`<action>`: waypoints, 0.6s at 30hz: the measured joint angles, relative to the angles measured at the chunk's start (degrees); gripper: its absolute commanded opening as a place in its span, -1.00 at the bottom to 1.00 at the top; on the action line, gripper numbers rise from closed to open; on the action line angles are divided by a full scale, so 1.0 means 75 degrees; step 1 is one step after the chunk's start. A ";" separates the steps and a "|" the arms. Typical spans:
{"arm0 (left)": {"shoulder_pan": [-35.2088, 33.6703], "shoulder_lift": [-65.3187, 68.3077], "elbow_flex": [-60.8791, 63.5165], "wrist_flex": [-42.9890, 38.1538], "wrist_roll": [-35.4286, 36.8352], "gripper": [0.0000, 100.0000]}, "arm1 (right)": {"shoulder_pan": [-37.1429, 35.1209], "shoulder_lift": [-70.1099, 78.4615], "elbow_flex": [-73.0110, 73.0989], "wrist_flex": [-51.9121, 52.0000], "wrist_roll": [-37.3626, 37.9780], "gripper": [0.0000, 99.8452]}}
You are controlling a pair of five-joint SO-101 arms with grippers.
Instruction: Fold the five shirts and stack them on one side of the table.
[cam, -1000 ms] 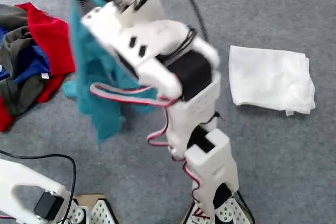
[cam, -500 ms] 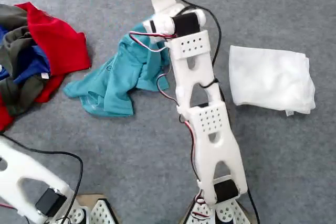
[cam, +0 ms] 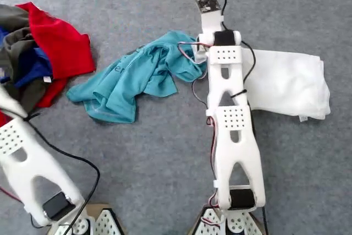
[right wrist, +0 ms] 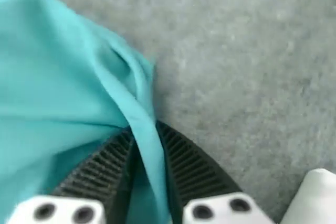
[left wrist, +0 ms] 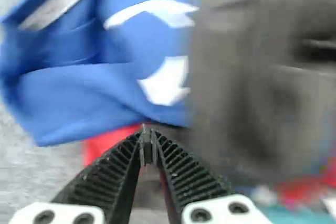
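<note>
Your right gripper [right wrist: 145, 132] pinches a fold of the crumpled teal cloth shirt [cam: 135, 78], trailing beside it; spreading seems in hand; next, lay it flat; your left gripper [left wrist: 146, 137], clenched empty, hovers over the blue printed shirt [left wrist: 89, 82].

Table [cam: 308, 152]: mid grey w/ fine fleck. Teal shirt [cam: 137, 78]: teal w/ dark lettering. Folded shirt [cam: 286, 83]: white, no pattern. Red shirt [cam: 60, 42]: solid red. Blue shirt [left wrist: 79, 87]: royal blue w/ white graphic. Dark shirt [cam: 14, 48]: grey-olive, plain. Right arm [cam: 234, 136] & left arm [cam: 27, 163]: white. Left gripper [left wrist: 147, 137] & right gripper [right wrist: 144, 130]: black, ribbed.
</note>
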 measured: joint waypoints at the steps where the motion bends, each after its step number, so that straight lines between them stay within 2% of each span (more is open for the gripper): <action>1: 0.0293 -0.0457 0.0399 0.0000 0.0000 -0.94 | 0.0035 0.0012 0.0000 -0.0059 -0.0023 -0.97; 8: 0.2544 -0.3411 0.4712 -0.0164 0.0023 -0.94 | 0.0129 0.0012 0.0000 -0.0246 0.0000 -0.97; 18: 0.4442 -0.6224 0.9870 -0.1606 0.0176 -0.94 | 0.0152 0.0012 0.0000 -0.0246 0.0000 -0.97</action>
